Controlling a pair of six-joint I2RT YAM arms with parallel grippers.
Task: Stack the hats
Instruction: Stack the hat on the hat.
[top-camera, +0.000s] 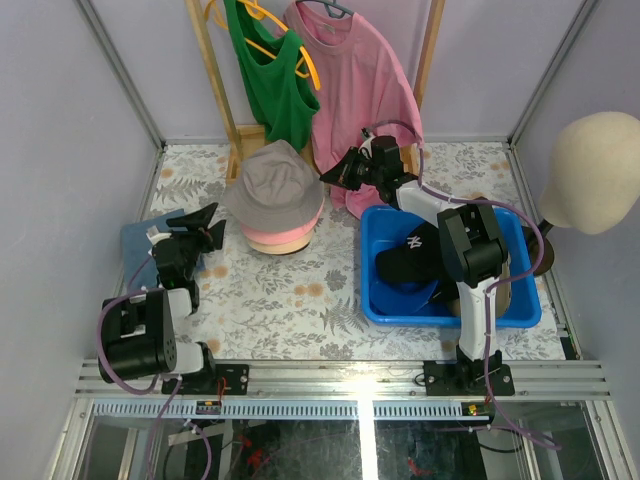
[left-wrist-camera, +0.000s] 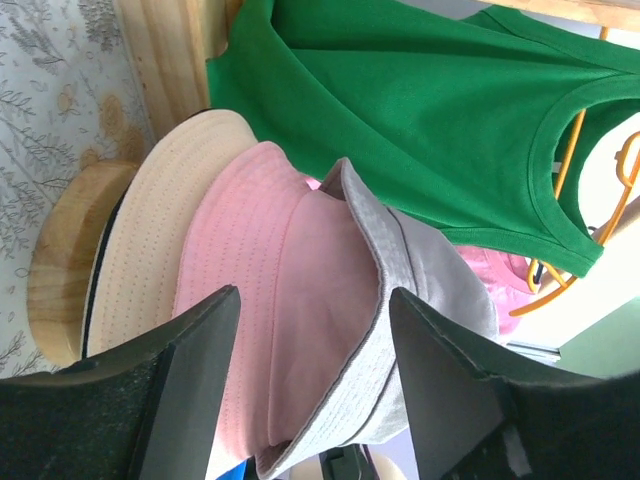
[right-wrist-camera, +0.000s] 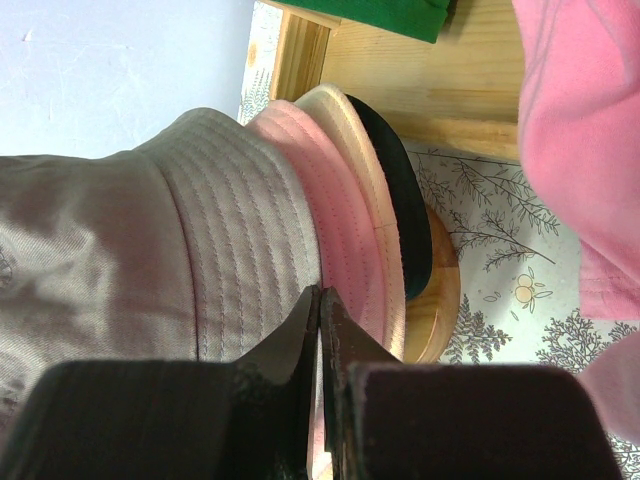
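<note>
A stack of bucket hats stands at the middle back on a wooden disc (left-wrist-camera: 60, 270). The grey-taupe hat (top-camera: 272, 180) is on top, with the pink hat (left-wrist-camera: 250, 250), the beige hat (left-wrist-camera: 150, 230) and a black hat (right-wrist-camera: 400, 190) under it. My left gripper (top-camera: 205, 228) is open at the stack's left side, and the grey brim and pink hat show ahead between its fingers (left-wrist-camera: 200, 380). My right gripper (top-camera: 335, 172) is shut, its tips (right-wrist-camera: 320, 292) against the edge of the grey brim. A black cap with a white logo (top-camera: 412, 252) lies in the blue bin. A blue cloth (top-camera: 138, 240) lies under my left arm.
The blue bin (top-camera: 450, 312) sits front right under my right arm. A cream mannequin head (top-camera: 595, 170) stands at the right edge. A green shirt (top-camera: 265, 80) and a pink shirt (top-camera: 355, 90) hang on a wooden rack just behind the stack.
</note>
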